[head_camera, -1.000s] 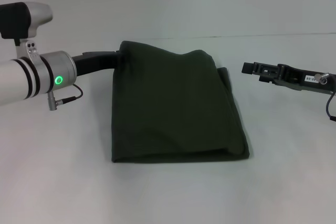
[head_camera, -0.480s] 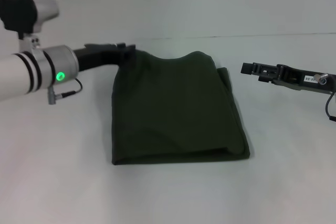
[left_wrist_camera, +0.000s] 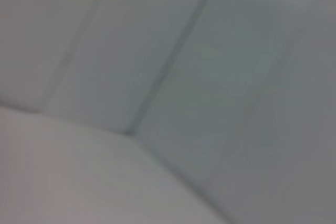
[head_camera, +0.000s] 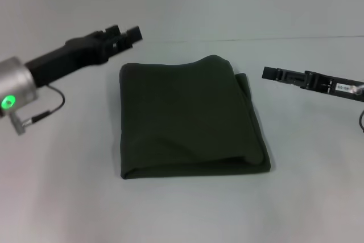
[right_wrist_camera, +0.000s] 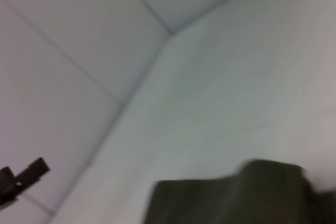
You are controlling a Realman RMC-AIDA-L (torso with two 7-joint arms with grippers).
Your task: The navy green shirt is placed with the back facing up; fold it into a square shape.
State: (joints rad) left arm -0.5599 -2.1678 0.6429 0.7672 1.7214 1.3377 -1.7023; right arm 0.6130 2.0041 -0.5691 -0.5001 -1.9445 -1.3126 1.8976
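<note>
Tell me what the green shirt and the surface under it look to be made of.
The navy green shirt: soft matte knit fabric, probably cotton, judging by its rounded folded edges and gentle creases. The table: smooth pale matte surface, possibly laminate or plastic; the look leaves it open.

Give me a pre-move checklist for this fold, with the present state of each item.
1. Navy green shirt folded into a roughly square stack: ok.
2. Plain side up, no lettering showing: ok.
3. Edges aligned: not ok; a lower layer sticks out at the far right corner.
4. Left claw clear of the cloth, raised off its far left corner: ok.
5. Right claw clear of the cloth, hovering off its right side: ok.
6. Claw fingers open or shut: left still opening, cannot tell for the right.
</note>
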